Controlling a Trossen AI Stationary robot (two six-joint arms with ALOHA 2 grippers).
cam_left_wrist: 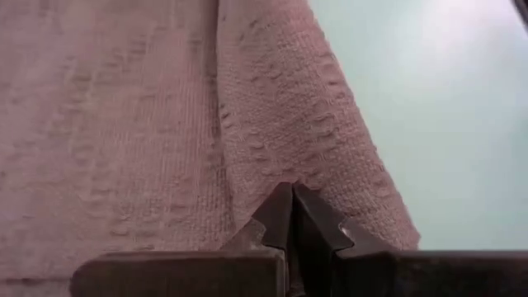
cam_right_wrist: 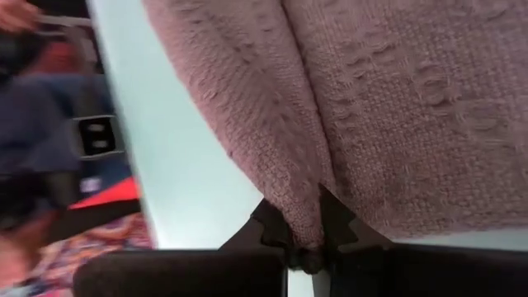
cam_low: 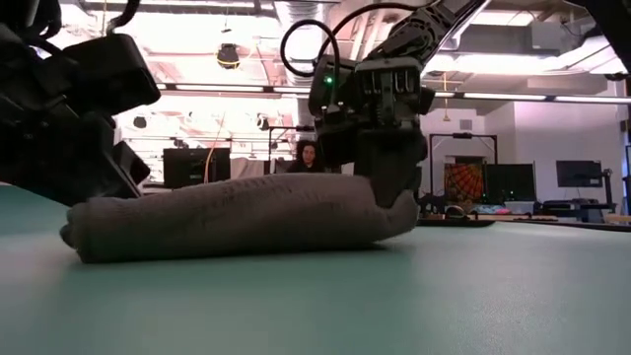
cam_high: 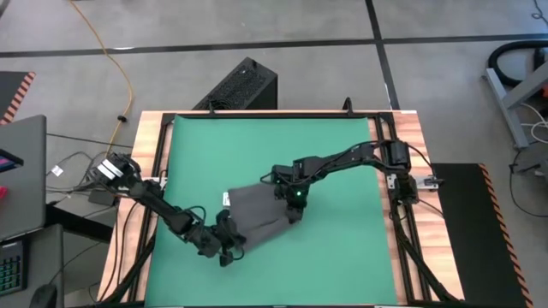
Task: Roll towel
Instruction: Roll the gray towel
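Observation:
The dark grey towel lies as a thick, partly rolled bundle on the green mat, with its small white tag at its left edge. My right gripper is shut on the bundle's far right end. My left gripper is shut at the towel's near left edge, its tips right at the rolled cloth. My right gripper pinches a bunched fold at the towel's end between its two fingertips, slanting down from the table's right side. That end is raised a little; the rest of the bundle lies on the mat. My left gripper's shut fingertips point slanting down at the roll's edge; whether they touch it I cannot tell.
The mat sits in a wooden-edged table frame, with bare mat to the right and far side of the towel. A black box stands beyond the far edge and a laptop to the left. A person sits in the room behind.

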